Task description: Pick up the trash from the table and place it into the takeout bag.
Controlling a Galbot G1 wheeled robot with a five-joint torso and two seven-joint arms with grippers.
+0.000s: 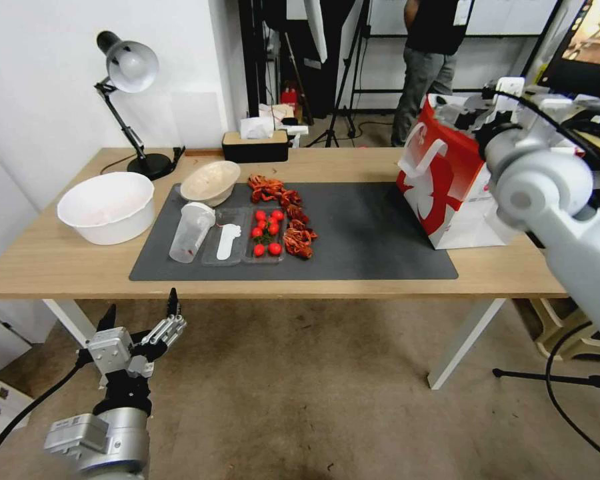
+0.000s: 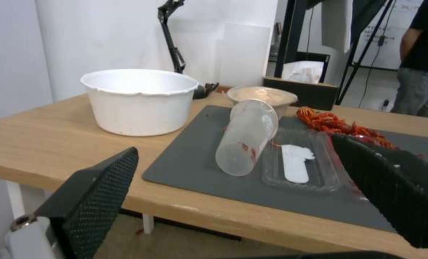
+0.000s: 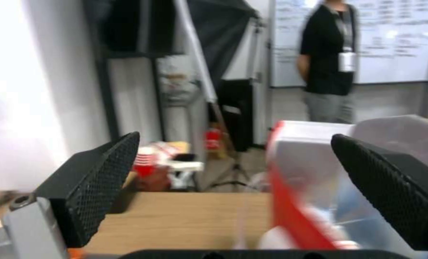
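Note:
On the table's (image 1: 67, 267) dark mat lies trash: a clear plastic cup (image 1: 191, 231) on its side, a beige bowl (image 1: 210, 181) behind it, and clear trays with a white spoon (image 1: 225, 241) and cherry tomatoes (image 1: 267, 235). Red crayfish shells (image 1: 288, 217) lie beside them. The white and red takeout bag (image 1: 447, 190) stands upright at the mat's right end. My left gripper (image 1: 140, 313) is held open in front of the table's front edge, above the table's height, facing the cup (image 2: 247, 136). My right gripper (image 3: 233, 187) is open and empty, held high at the bag's open top (image 3: 314, 158).
A large white bowl (image 1: 107, 205) sits on the bare wood at the left, with a desk lamp (image 1: 130, 73) behind it. A black tissue box (image 1: 255, 143) stands at the back edge. A person stands in the room beyond the table.

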